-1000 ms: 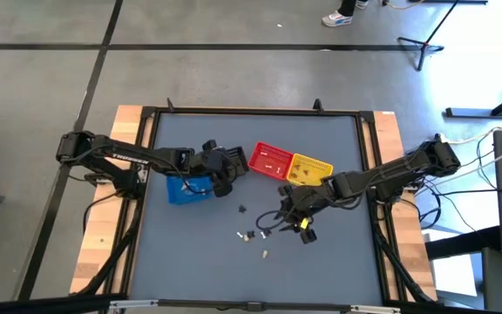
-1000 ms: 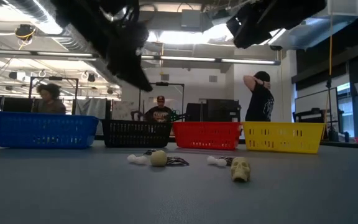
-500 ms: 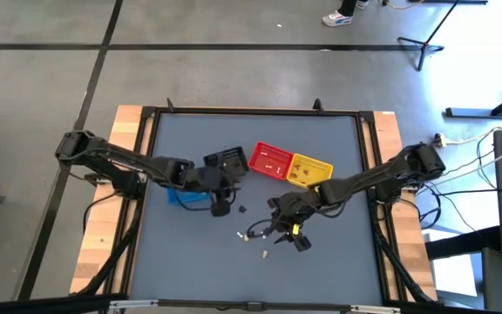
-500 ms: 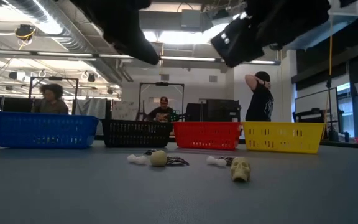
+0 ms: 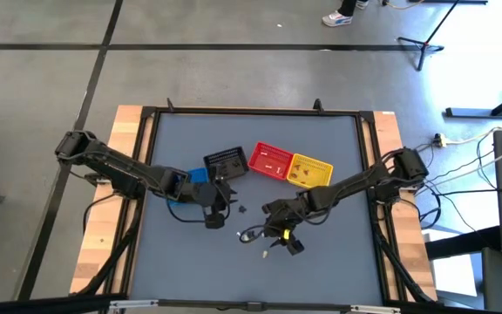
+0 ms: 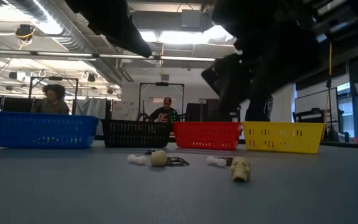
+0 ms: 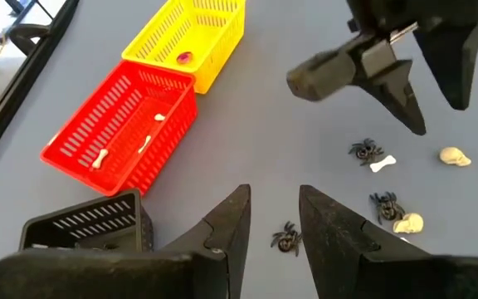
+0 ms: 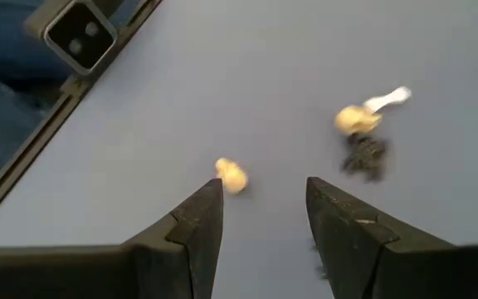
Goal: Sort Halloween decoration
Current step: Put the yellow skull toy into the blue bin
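The Halloween decoration lies loose mid-table: a black spider (image 7: 285,238), more spiders (image 7: 365,150), a white bone (image 7: 382,164) and cream skulls (image 7: 453,155) (image 8: 231,176). In the low view a skull (image 6: 240,168) and a round cream piece (image 6: 159,158) rest on the mat. My left gripper (image 5: 216,216) (image 7: 272,216) hovers open just left of the lone spider, which shows past its fingertips. Above the pile's near side my right gripper (image 5: 284,240) (image 8: 260,199) is open and slants down at a cream skull. Neither holds anything.
At the back of the mat stand in a row a blue basket (image 6: 45,129), a black basket (image 5: 227,163), a red basket (image 5: 270,161) holding bones and a yellow basket (image 5: 310,170). People show in the room beyond the table.
My left gripper has swung from over the blue and black baskets toward the table's near edge, to the lone spider. My right gripper has sunk and gone toward the table's left, over the trinkets. Both have stayed open and no trinket has moved.
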Controlling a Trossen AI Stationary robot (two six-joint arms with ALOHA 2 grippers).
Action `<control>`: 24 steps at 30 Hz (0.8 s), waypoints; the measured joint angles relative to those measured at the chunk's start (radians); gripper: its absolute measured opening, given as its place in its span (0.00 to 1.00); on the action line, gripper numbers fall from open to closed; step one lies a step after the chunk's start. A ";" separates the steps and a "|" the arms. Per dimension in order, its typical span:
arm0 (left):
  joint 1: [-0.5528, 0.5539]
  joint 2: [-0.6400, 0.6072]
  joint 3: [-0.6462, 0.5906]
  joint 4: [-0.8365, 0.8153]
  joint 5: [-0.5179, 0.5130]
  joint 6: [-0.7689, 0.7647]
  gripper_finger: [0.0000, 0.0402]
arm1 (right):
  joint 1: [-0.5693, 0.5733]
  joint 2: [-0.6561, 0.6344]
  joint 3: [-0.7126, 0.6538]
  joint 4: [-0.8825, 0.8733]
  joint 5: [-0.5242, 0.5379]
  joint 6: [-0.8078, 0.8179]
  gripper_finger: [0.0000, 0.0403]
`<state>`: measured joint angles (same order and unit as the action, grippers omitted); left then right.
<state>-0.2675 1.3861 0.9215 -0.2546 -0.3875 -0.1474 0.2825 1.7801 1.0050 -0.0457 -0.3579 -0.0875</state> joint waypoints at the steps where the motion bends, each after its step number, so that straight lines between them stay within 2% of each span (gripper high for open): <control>1: 0.000 0.000 0.000 0.000 0.000 0.000 0.24 | 0.001 0.011 0.000 0.008 -0.010 0.000 0.43; 8: 0.000 -0.001 0.000 0.002 -0.002 0.000 0.24 | 0.058 0.068 0.000 0.107 -0.018 -0.068 0.43; 15: 0.000 -0.001 0.000 0.007 -0.013 -0.003 0.24 | 0.085 0.111 0.000 0.134 0.055 -0.172 0.43; 24: 0.001 -0.001 0.000 0.010 -0.014 -0.003 0.24 | 0.084 0.124 0.000 0.155 0.059 -0.183 0.43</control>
<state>-0.2668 1.3853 0.9215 -0.2450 -0.4011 -0.1509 0.3668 1.9045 1.0046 0.1091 -0.2989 -0.2707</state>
